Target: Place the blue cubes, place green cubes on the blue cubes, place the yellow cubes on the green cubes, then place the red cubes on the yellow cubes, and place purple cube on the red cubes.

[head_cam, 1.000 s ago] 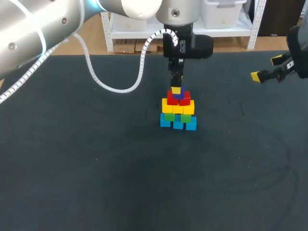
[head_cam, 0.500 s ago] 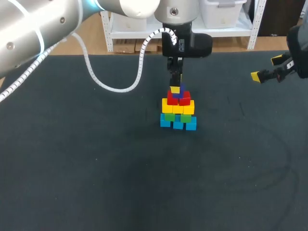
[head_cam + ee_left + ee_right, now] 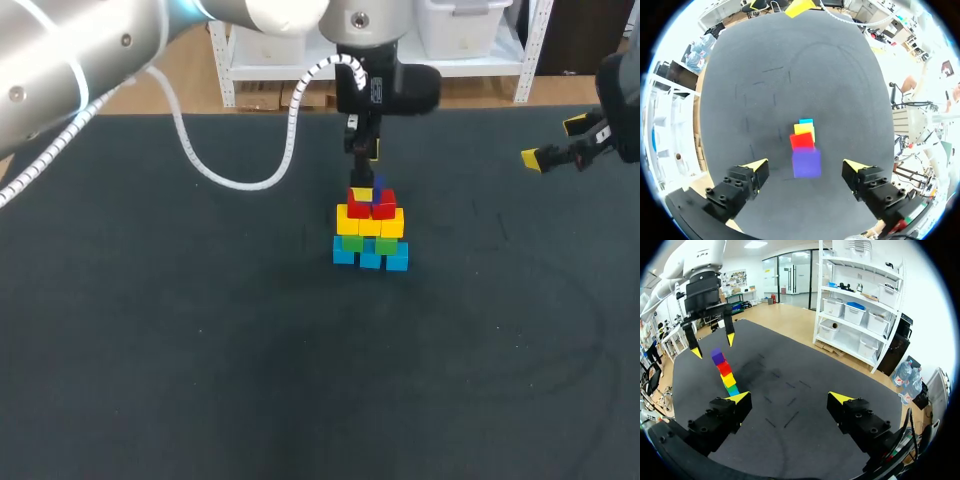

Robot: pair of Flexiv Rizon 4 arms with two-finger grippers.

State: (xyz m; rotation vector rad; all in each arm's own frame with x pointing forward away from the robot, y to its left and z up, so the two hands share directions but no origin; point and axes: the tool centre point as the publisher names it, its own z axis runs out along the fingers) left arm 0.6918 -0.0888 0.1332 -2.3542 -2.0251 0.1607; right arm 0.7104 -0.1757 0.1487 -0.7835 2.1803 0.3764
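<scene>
While the left hand is hanging open just over the stack, its two yellow tips are standing apart on either side of the purple cube. They are showing a gap on both sides, so the hand is gripping nothing. In the left wrist view the same cube is sitting between and beyond the spread fingers, touching neither.

The purple cube is resting on the red cubes, and these are sitting on the yellow row. Below that, the green cubes are peeking out, and the blue cubes are forming the base on the tabletop. The whole stack is standing about midway across, toward the far side.

The right hand is waiting at the far right, well apart from the stack. Its fingers are spread too and are carrying nothing.

Judging by how things are lying, every layer the task is asking for is sitting in its place, with the purple cube topping the pile. The stacking itself is looking finished. What is remaining, as far as I am judging it, is only for the left hand to be drawing clear without its tips brushing the top cube. The pile is looking narrow near the top, so a nudge there is seeming the main risk.
</scene>
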